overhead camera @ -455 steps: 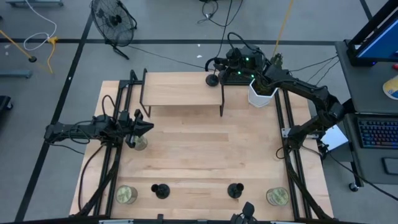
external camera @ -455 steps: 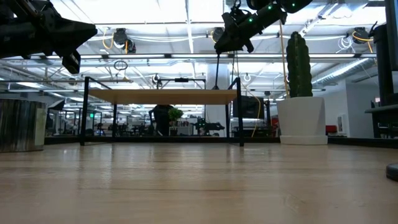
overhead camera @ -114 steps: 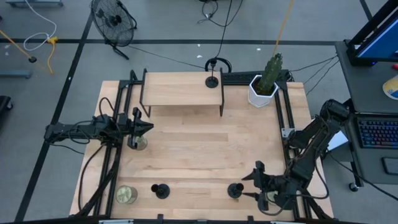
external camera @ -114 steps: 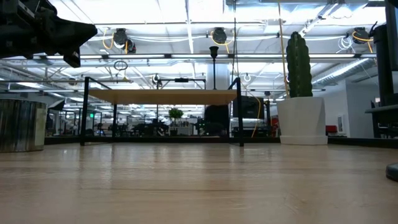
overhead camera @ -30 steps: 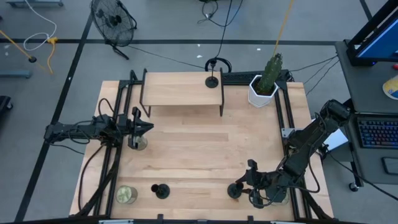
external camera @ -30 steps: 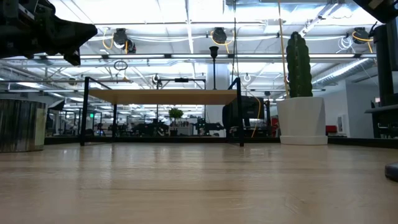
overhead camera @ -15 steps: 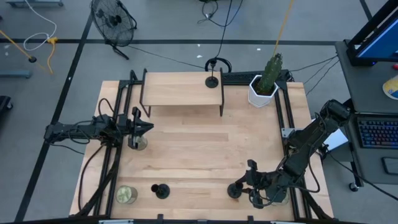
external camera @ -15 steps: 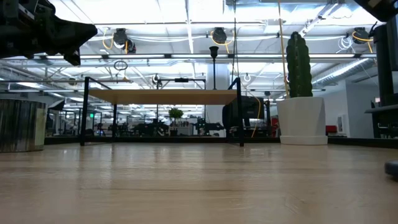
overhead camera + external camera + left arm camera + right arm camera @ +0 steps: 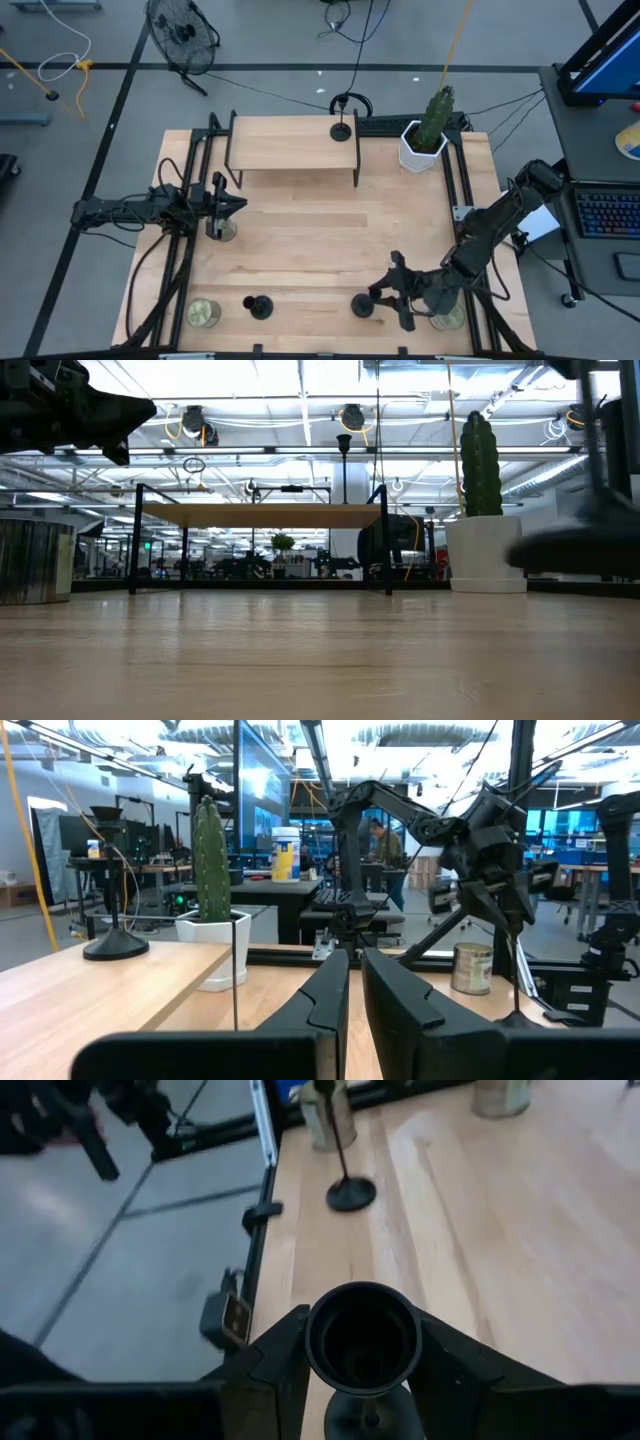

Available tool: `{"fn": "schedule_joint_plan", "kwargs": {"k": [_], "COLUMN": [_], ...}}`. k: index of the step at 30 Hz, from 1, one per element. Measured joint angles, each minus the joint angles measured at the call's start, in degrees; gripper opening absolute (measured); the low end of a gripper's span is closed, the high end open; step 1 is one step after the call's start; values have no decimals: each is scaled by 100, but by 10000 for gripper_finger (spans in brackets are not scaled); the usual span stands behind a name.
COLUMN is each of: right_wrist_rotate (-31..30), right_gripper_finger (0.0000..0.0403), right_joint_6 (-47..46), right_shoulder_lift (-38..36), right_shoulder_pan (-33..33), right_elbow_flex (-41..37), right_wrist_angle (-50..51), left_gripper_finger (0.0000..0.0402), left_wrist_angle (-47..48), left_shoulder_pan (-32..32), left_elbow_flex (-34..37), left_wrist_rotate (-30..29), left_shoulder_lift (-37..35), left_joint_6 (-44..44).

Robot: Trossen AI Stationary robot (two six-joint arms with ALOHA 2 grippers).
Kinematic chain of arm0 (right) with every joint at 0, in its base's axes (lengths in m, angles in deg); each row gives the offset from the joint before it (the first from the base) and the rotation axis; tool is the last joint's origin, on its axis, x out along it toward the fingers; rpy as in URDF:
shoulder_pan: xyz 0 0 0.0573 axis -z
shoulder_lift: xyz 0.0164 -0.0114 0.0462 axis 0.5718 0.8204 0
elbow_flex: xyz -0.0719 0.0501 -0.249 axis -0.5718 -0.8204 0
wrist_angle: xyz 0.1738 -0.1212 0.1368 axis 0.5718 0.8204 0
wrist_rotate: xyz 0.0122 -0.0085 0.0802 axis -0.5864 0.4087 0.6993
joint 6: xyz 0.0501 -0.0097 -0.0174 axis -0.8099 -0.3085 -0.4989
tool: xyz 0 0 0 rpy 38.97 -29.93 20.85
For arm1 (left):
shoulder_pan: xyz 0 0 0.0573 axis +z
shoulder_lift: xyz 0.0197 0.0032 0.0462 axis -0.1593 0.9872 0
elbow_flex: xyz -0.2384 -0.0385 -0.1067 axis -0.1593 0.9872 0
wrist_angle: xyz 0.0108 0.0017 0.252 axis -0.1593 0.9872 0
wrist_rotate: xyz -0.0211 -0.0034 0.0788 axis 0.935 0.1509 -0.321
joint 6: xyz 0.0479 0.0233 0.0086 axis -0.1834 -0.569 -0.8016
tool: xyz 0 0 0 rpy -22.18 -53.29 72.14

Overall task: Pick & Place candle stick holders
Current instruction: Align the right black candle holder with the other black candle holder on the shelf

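Right end effector (image 9: 362,1370) grips a candle stick holder (image 9: 362,1338) by its cup, near the bench's (image 9: 300,220) five o'clock edge. One holder (image 9: 342,129) already stands on the raised shelf (image 9: 290,143) at twelve o'clock; another (image 9: 259,305) waits at seven o'clock (apparently untouched). Left end effector (image 9: 232,204), fingers closed, hovers at nine o'clock.

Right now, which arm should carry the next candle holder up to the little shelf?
The right. Its gripper is already shut on a candle holder at the table's near right, while the left gripper hangs closed over a metal tin can at the left edge.
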Motion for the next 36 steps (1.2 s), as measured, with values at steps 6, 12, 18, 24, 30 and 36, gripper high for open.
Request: {"fn": "schedule_joint_plan", "kwargs": {"k": [6, 12, 18, 24, 30, 36], "right_wrist_rotate": [11, 14, 16, 14, 92, 678], "right_gripper_finger": [132, 132, 132, 132, 132, 132], "right_joint_6": [429, 837, 1134, 1187, 1178, 1432], "right_shoulder_lift": [-166, -354, -558, -782, -993, -1146], "right_shoulder_pan": [406, 883, 1405, 1945, 2509, 3184], "right_elbow_flex": [0, 0, 0, 0, 0, 222], "right_wrist_angle": [-350, -612, -968, -1070, -1105, -1088], "left_gripper_finger": [37, 37, 37, 37, 37, 37], "left_wrist_angle": [1, 1, 1, 45, 460, 654], "left_shoulder_pan": [1, 2, 0, 2, 2, 0], "left_elbow_flex": [0, 0, 0, 0, 0, 0], "left_wrist_rotate": [1, 2, 2, 2, 7, 7], "left_shoulder_lift": [-1, -1, 1, 1, 1, 1], "left_joint_6": [0, 0, 0, 173, 525, 507]}}
